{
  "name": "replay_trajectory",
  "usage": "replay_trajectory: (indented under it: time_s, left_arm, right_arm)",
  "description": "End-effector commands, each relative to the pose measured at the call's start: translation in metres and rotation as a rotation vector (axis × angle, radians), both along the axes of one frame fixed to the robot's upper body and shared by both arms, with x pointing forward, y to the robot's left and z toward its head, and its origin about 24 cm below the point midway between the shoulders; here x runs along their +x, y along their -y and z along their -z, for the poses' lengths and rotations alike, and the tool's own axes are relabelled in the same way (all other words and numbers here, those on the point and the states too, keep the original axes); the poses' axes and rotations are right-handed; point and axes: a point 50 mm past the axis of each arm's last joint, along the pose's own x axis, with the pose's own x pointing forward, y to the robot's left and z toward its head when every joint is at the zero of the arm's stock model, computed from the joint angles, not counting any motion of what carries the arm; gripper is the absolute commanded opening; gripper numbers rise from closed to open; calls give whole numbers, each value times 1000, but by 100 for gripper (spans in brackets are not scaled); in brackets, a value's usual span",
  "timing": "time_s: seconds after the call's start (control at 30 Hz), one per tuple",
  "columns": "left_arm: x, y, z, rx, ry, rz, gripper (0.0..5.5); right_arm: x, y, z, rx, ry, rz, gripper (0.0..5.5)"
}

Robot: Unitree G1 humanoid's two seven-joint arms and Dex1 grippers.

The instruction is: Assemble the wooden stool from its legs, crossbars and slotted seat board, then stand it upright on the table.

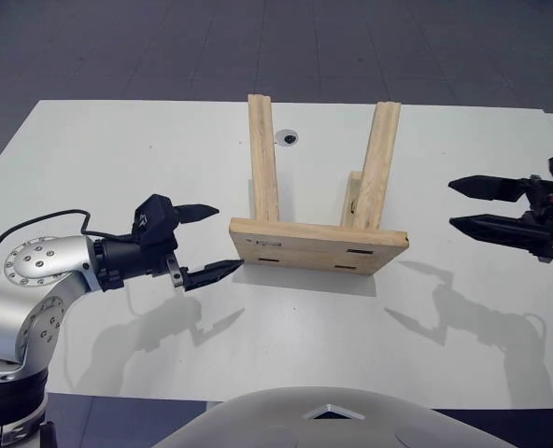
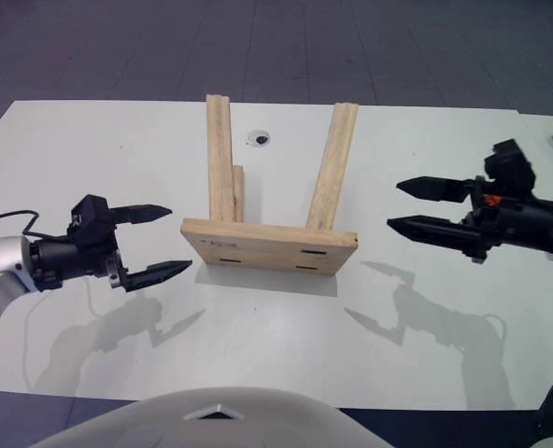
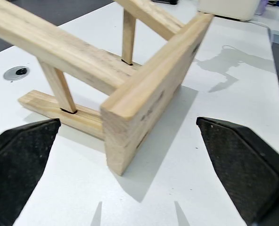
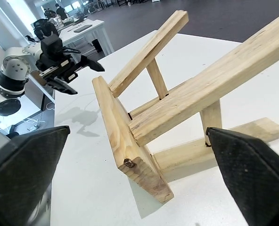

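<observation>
A grommet (image 1: pixel 287 138) lies beyond the stool (image 1: pixel 319 246). The stool rests sideways, just beside the wide-open left gripper (image 1: pixel 228 238), farther from the wide-open right gripper (image 1: pixel 451 203).

stool (image 2: pixel 269 247) on table (image 2: pixel 90 149), between left tool (image 2: pixel 179 237), right tool (image 2: pixel 394 204)

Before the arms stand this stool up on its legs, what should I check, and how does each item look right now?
1. The stool assembled, with legs, crossbars and seat board joined: ok.
2. The stool upright: not ok; it lies on its side, seat board on edge.
3. The left gripper open: ok, at the seat board's left end.
4. The right gripper open: ok, apart from the stool on its right.
5. Joints tight enough for lifting: cannot tell.
</observation>
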Motion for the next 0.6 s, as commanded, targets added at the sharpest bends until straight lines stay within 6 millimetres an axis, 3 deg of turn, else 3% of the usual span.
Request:
replay_trajectory:
  time_s: [0.03,0.37,0.6]
  left_arm:
    - [9,4,12,4,-4,-12,540]
    - [21,15,25,-75,1,-34,540]
    - [23,18,27,-111,6,-35,423]
  right_arm:
    - [0,-12,20,-46,-22,-32,539]
    - [1,-18,55,-105,-91,-48,539]
    - [7,-26,59,-81,-85,-48,446]
